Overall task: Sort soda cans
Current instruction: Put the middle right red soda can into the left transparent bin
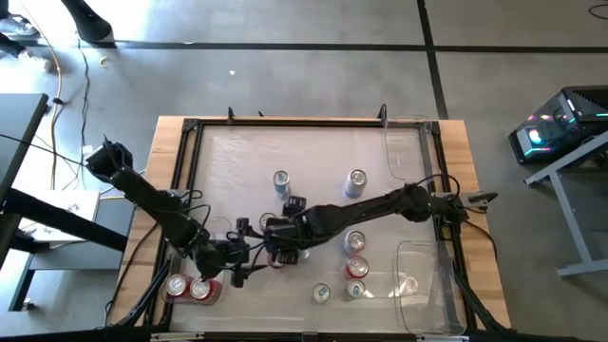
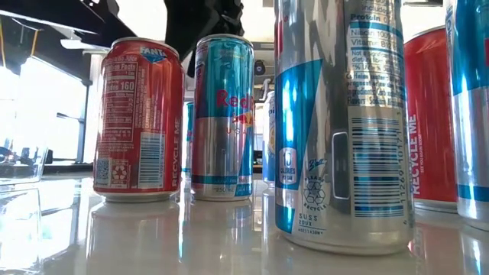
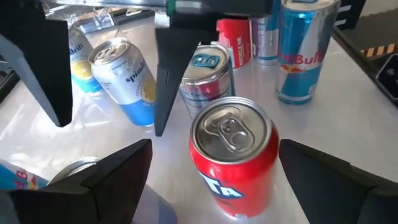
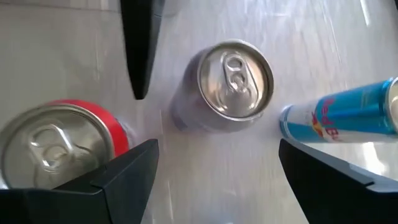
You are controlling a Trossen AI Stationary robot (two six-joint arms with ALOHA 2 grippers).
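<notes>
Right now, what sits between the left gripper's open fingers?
Nothing; an upright red metal can with a silver top stands beyond and below the left gripper fingers, untouched; the left wrist view shows it.

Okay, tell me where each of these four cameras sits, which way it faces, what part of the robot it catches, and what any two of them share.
High view: above the table, looking straight down; both arms and the cans show.
Low view: at tabletop height, looking level across; only dark arm parts at the top, behind a red can.
Left wrist view: looks past the open left gripper, which has a red can beyond and below its fingers.
Right wrist view: looks down past the open right gripper at a silver can.
Shared: the left wrist view also shows the right gripper's fingers.
</notes>
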